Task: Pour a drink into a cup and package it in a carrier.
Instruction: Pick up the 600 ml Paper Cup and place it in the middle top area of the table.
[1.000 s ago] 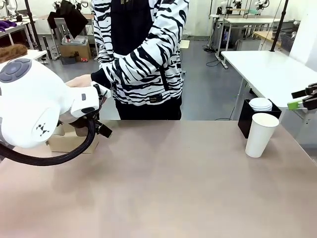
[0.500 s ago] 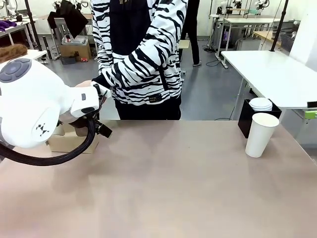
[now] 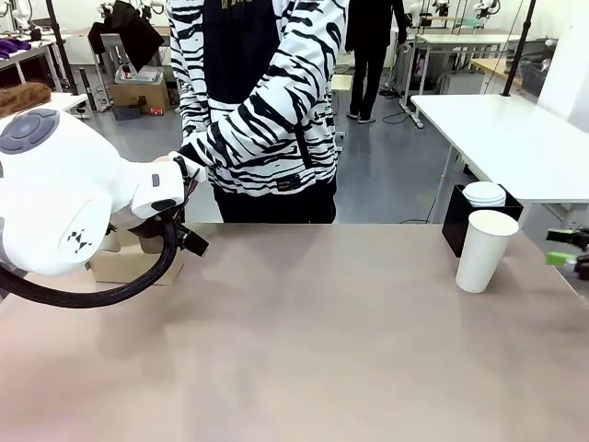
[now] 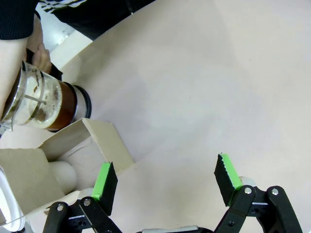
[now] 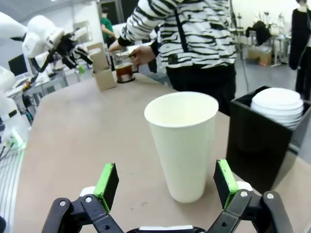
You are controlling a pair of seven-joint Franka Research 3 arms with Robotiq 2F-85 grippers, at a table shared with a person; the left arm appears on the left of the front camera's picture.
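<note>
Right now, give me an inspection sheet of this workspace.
Surface: tan table, no spill seen.
Job's things: cup upright at the right. Carrier at the left. Pitcher with dark drink beside the carrier, held by a person's hand.
Clutter: black box behind the cup, holding a white stack.
Grippers: left gripper open above the table near the carrier. Right gripper open, facing the cup, not touching it.
Cables: black hose looped along the left arm.
Surroundings: person at the far side, white tables beyond.
</note>
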